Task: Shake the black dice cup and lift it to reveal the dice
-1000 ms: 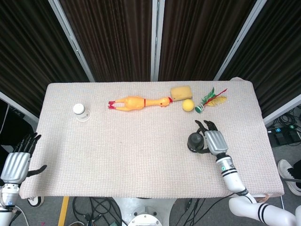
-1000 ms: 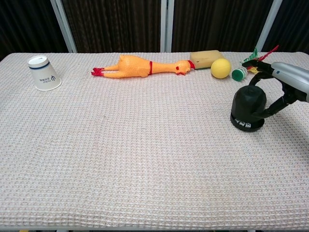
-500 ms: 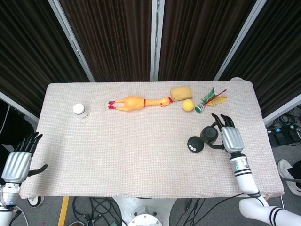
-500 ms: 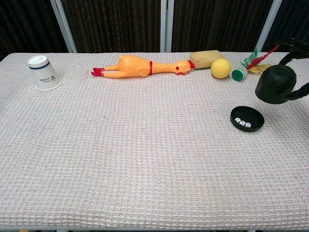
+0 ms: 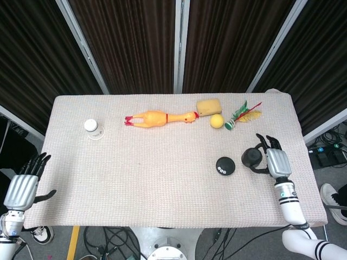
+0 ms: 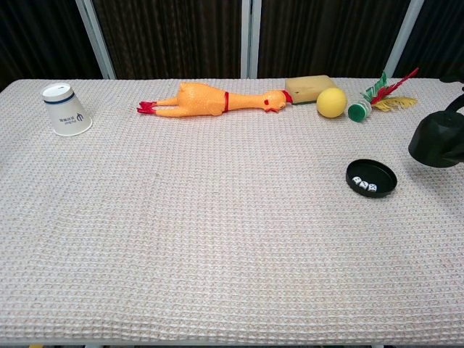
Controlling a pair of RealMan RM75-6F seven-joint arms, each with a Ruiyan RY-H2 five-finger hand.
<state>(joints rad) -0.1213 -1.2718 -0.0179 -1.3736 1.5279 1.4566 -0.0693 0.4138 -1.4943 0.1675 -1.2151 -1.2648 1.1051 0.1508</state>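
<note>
Nearest the robot, the left robot hand (image 5: 21, 188) hangs off the desk's front-left edge, fingers apart and holding nothing, much as it did a second ago.

On the right, the big change: the right robot hand (image 5: 275, 161) grips the black dice cup (image 6: 437, 138) and has carried it up and off to the right. A second ago the cup sat over its base; half a second ago it was just lifted and close by; now it is well apart from the base, near the desk's right edge. In the chest view only the cup's dark body shows at the frame edge, the hand itself mostly cut off.

That leaves the black round base tray (image 6: 371, 177) uncovered on the woven desk (image 6: 217, 239), with small white dice (image 6: 365, 185) lying in it; their faces are too small to read. The reveal looks essentially done, with only setting the cup down left, if anything.

Farther back, untouched, lie a rubber chicken (image 6: 217, 101), a yellow sponge (image 6: 308, 86), a yellow ball (image 6: 331, 102), and a feathered shuttlecock (image 6: 377, 98). At far left a white paper cup (image 6: 65, 109) stands upside down, so its contents cannot be told.
</note>
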